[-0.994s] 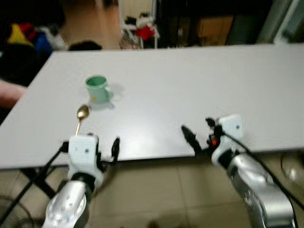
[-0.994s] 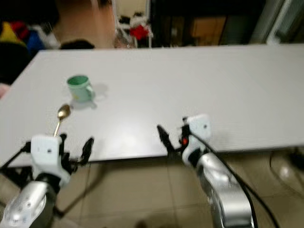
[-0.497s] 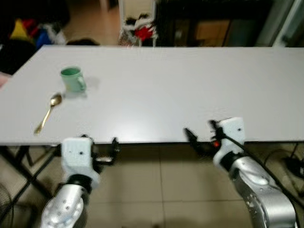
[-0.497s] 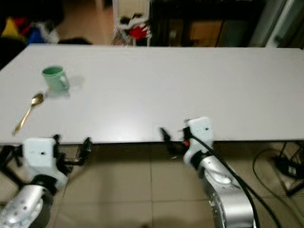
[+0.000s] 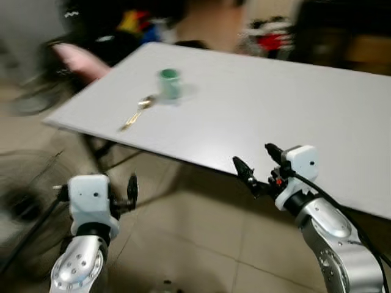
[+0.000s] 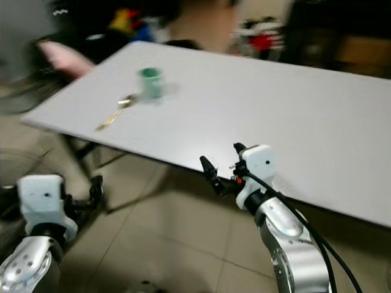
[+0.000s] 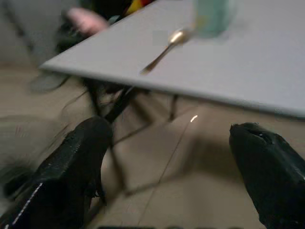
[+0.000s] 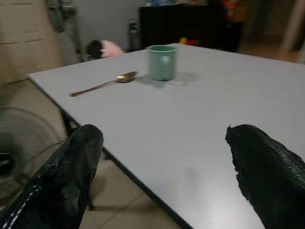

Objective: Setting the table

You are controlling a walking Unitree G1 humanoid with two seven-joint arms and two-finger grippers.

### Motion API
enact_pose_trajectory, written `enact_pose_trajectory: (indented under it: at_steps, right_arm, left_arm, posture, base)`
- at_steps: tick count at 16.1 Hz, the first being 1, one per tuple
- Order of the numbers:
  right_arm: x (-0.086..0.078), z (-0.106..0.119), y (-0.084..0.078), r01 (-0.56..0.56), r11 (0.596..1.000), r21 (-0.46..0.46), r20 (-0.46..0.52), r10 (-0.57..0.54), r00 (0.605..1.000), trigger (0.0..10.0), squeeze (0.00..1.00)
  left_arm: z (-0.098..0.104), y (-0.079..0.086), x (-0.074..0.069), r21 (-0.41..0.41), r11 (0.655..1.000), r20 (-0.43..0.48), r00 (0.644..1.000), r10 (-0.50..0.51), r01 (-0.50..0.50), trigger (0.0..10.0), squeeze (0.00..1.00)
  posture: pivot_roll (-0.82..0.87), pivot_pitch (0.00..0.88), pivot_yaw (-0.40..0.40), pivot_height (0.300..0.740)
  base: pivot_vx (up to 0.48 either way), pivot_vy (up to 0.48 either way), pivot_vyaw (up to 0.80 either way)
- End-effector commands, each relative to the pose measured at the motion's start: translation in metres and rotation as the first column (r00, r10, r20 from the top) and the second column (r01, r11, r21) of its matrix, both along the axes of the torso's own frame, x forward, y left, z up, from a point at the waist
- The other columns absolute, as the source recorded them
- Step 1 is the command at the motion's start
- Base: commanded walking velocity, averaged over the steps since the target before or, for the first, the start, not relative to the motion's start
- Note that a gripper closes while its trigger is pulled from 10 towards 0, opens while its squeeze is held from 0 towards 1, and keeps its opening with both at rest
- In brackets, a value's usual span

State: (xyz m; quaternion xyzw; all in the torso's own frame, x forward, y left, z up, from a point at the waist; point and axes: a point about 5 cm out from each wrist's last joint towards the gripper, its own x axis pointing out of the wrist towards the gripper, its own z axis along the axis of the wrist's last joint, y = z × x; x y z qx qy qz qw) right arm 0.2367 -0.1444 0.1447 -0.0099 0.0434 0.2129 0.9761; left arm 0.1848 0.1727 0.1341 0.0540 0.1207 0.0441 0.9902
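Note:
A green mug (image 5: 169, 83) stands upright near the far left corner of the white table (image 5: 256, 104). A gold spoon (image 5: 138, 113) lies flat just beside it, closer to the table's left edge. My right gripper (image 5: 252, 154) is open and empty, held at the table's near edge, well away from the mug (image 8: 162, 62) and the spoon (image 8: 102, 84). My left gripper (image 7: 171, 131) is open and empty too. It hangs over the floor, above table height and short of the table's left corner, with the spoon (image 7: 164, 50) beyond it.
A floor fan (image 5: 27, 183) stands at the left, near my left arm. Dark table legs (image 5: 110, 146) cross under the left corner. A pink object (image 5: 78, 58) lies beyond the table's far left edge. Blurred clutter lines the back. Tiled floor (image 5: 195, 232) lies beneath my arms.
The whole view has swung and blurred, so the camera moved; the table now runs diagonally. My left gripper now sits lower, off the table edge. Mug and spoon stay together.

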Motion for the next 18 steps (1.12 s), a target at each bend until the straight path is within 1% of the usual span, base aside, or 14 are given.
enact_pose_trajectory:
  at_steps: [1, 2, 3, 4, 7, 9, 11, 12, 13, 14, 15, 16, 18]
  right_arm:
    - [0.001, -0.003, -0.002, 0.018, 1.0, 0.011, -0.024, -0.017, 1.0, 10.0, 1.0]
    - [0.0, -0.006, -0.002, 0.035, 0.999, 0.008, -0.047, -0.035, 0.998, 10.0, 1.0]
    - [-0.001, -0.008, -0.003, 0.054, 0.998, 0.018, -0.064, -0.052, 0.997, 10.0, 1.0]
    - [-0.001, -0.01, -0.005, 0.069, 0.997, 0.027, -0.072, -0.067, 0.995, 10.0, 1.0]
    - [-0.002, -0.017, -0.015, 0.138, 0.99, 0.039, -0.101, -0.134, 0.986, 10.0, 1.0]
    - [-0.005, -0.016, -0.018, 0.154, 0.987, 0.053, -0.108, -0.148, 0.983, 10.0, 1.0]
    - [-0.009, -0.014, -0.02, 0.164, 0.985, 0.057, -0.11, -0.157, 0.982, 10.0, 1.0]
    - [-0.016, -0.014, -0.019, 0.137, 0.988, 0.068, -0.113, -0.129, 0.985, 10.0, 1.0]
    - [-0.018, -0.014, -0.019, 0.128, 0.989, 0.07, -0.114, -0.119, 0.986, 10.0, 1.0]
    - [-0.02, -0.013, -0.02, 0.12, 0.99, 0.071, -0.113, -0.112, 0.987, 10.0, 1.0]
    - [-0.02, -0.013, -0.021, 0.123, 0.99, 0.07, -0.113, -0.114, 0.987, 10.0, 1.0]
    - [-0.017, -0.013, -0.022, 0.136, 0.988, 0.074, -0.111, -0.128, 0.986, 10.0, 1.0]
    - [-0.014, -0.012, -0.019, 0.137, 0.987, 0.082, -0.11, -0.127, 0.986, 10.0, 1.0]
  left_arm:
    - [0.003, -0.002, 0.002, 0.006, 0.999, 0.01, 0.999, -0.052, 0.052, 10.0, 1.0]
    - [0.004, -0.001, 0.002, 0.033, 0.997, 0.02, 0.998, -0.065, 0.065, 10.0, 1.0]
    - [0.004, -0.001, 0.004, 0.079, 0.994, 0.037, 0.996, -0.08, 0.077, 10.0, 1.0]
    - [0.004, -0.002, 0.005, 0.092, 0.992, 0.047, 0.995, -0.089, 0.084, 10.0, 0.89]
    - [0.011, -0.004, 0.015, 0.102, 0.989, 0.105, 0.988, -0.114, 0.103, 10.0, 0.69]
    - [0.012, -0.003, 0.024, 0.144, 0.983, 0.128, 0.983, -0.13, 0.111, 10.0, 0.69]
    - [0.011, -0.001, 0.03, 0.156, 0.982, 0.139, 0.982, -0.128, 0.106, 10.0, 0.69]
    - [0.01, 0.0, 0.034, 0.153, 0.982, 0.144, 0.981, -0.13, 0.108, 10.0, 0.51]
    - [0.009, 0.0, 0.035, 0.152, 0.982, 0.144, 0.981, -0.13, 0.108, 10.0, 0.51]
    - [0.007, 0.0, 0.035, 0.14, 0.983, 0.133, 0.982, -0.135, 0.116, 10.0, 0.21]
    - [0.008, 0.0, 0.035, 0.142, 0.984, 0.138, 0.982, -0.127, 0.107, 10.0, 0.01]
    - [0.008, 0.003, 0.033, 0.127, 0.988, 0.141, 0.985, -0.102, 0.084, 10.0, 0.0]
    - [0.009, 0.003, 0.03, 0.111, 0.991, 0.144, 0.985, -0.094, 0.079, 10.0, 0.0]
  posture:
    - [0.03, 0.0, 0.063, 0.74]
    - [0.03, 0.0, 0.067, 0.74]
    - [0.02, 0.0, 0.069, 0.74]
    - [0.02, 0.0, 0.073, 0.74]
    - [0.0, 0.0, 0.085, 0.74]
    - [-0.03, 0.0, 0.11, 0.74]
    - [-0.06, 0.0, 0.132, 0.74]
    - [-0.08, 0.0, 0.144, 0.74]
    - [-0.08, 0.0, 0.144, 0.74]
    - [-0.08, 0.0, 0.148, 0.74]
    - [-0.08, 0.0, 0.149, 0.74]
    - [-0.08, 0.0, 0.144, 0.74]
    - [-0.07, 0.0, 0.136, 0.74]
  base:
    - [0.0, 0.0, 0.8]
    - [0.0, 0.0, 0.8]
    - [0.0, 0.0, 0.8]
    - [0.0, 0.0, 0.8]
    - [0.0, 0.0, 0.8]
    - [0.0, 0.0, 0.8]
    - [0.0, 0.0, 0.8]
    - [0.0, 0.0, 0.8]
    - [0.0, 0.0, 0.8]
    - [0.0, 0.0, 0.8]
    - [0.0, 0.0, 0.8]
    - [0.0, 0.0, 0.8]
    - [0.0, 0.0, 0.8]
